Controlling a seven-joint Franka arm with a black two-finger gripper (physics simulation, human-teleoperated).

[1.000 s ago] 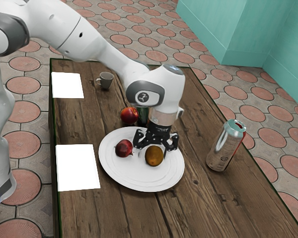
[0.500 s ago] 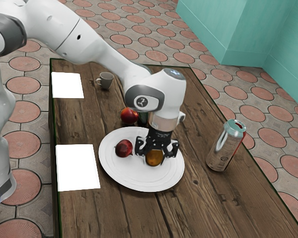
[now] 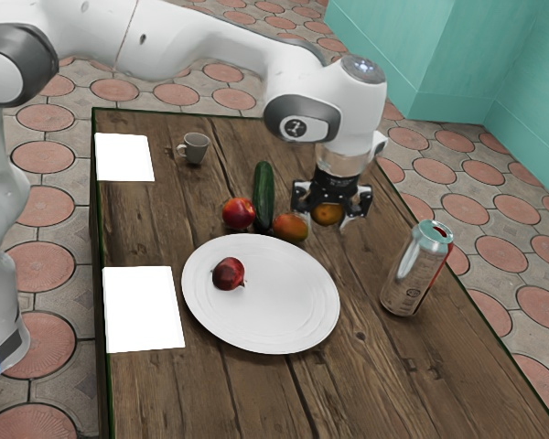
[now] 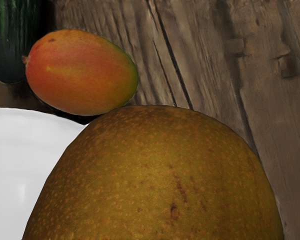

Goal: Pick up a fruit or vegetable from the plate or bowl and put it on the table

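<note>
Pincer: closed on the brown-yellow fruit, gripping from two opposite sides; raised above the wooden surface, past the rim of the white plate in the exterior view.
Brown-yellow fruit: directly below the palm, between the fingertips; off the plate and apparently in the air; outline near round, long axis not readable; exact height above the surface hard to judge.
Mango: on the surface, at the plate's rim, by the near end of the cucumber; to the exterior view's left of the held fruit; nearest neighbour, hence the relation to watch on lowering.
Tall can: upright on the surface, toward the exterior view's right; well apart from the pincer.
Dark red fruit: on the plate; no part in the coming move.
Step in hand: carry from plate to surface, judged more than half done; placing and release not yet done.
Next: shift slightly away from mango and plate, toward the can's side; then lower gently, open only after contact.
Risk: rolling after release, given the rounded shape; nudging the mango or catching the plate's rim if lowered too close.
</note>
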